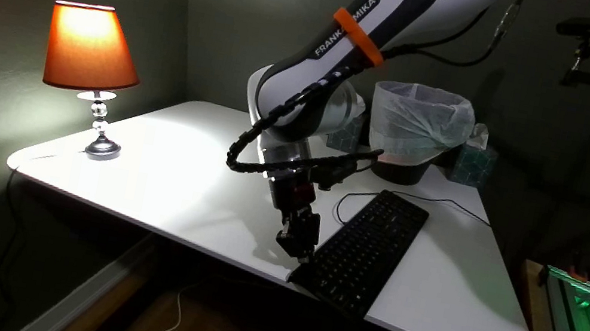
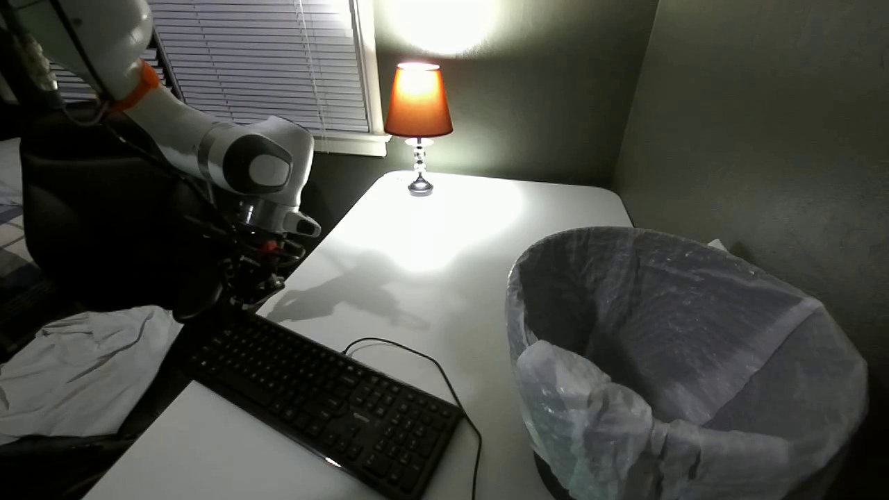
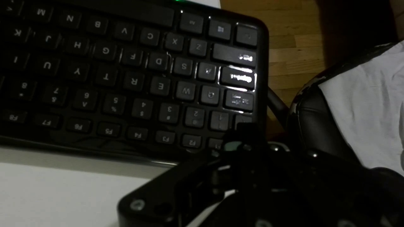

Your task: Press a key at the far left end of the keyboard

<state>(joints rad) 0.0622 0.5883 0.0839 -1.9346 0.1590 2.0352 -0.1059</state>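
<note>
full-size computer keyboard [image 1: 366,251] — long axis leading away from the lined trash bin [image 1: 407,131], number pad [image 2: 410,444] nearest it — robotiq gripper [image 1: 304,259], fingers together, at the end farthest off.

Arm [image 1: 298,78] observed reaching in from above, sloping downward in both exterior views. Wrist [image 1: 275,151] bent; hand [image 1: 304,259] positioned low and pointing down at a slight tilt. In the wrist view, the dark fingers [image 3: 248,137] appear to meet at the tips, finer detail partly lost in shadow.
</note>
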